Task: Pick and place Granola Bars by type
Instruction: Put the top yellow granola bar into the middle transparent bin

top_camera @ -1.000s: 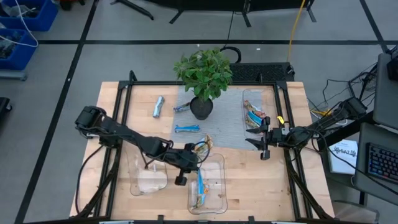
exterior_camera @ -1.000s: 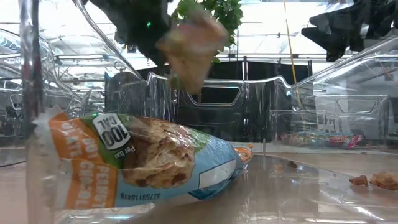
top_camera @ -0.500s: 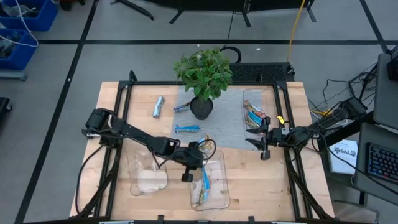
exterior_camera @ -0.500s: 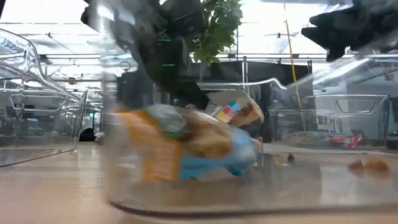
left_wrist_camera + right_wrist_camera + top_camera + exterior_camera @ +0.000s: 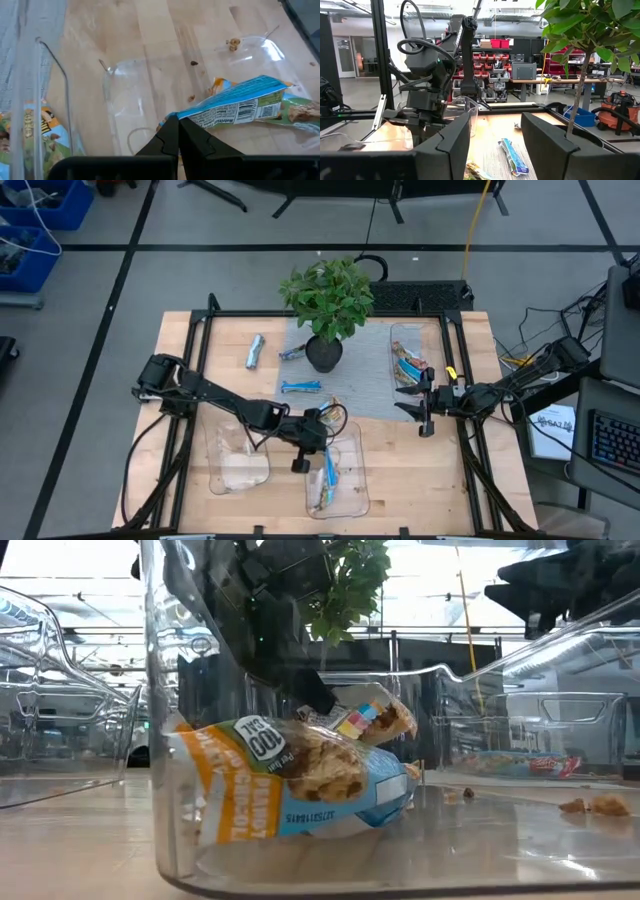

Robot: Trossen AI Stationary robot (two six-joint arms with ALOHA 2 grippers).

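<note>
My left gripper [image 5: 325, 423] is shut on a blue-wrapped granola bar [image 5: 240, 102] at the far end of a clear tray [image 5: 352, 480] near the table's front edge. A second bar [image 5: 290, 790], orange and blue, lies flat on that tray's floor. In the low view the held bar [image 5: 375, 722] hangs just above the lying one; whether they touch, I cannot tell. Loose bars lie on the table [image 5: 255, 352] and on the grey mat [image 5: 302, 387]. My right gripper [image 5: 425, 412] waits open at the right, holding nothing. My left gripper pinches one end of the blue wrapper [image 5: 192, 117] between its two fingertips [image 5: 170, 137]. The fingers slant down from the table's left. The bar juts out past the fingertips, tilted, low inside the tray.
A potted plant [image 5: 328, 300] stands on the mat [image 5: 370, 380] at the back centre. A clear tray [image 5: 408, 365] holding bars sits at the mat's right. Another clear tray [image 5: 238, 460] lies under my left arm. Crumbs lie in the tray my left gripper reaches into.
My left gripper has gone down and toward the right, near corner, bringing the bar from above the tray to low inside it. The tray, with the bar lying in it, has slid a little toward the right edge. In the last half second nothing moved.
</note>
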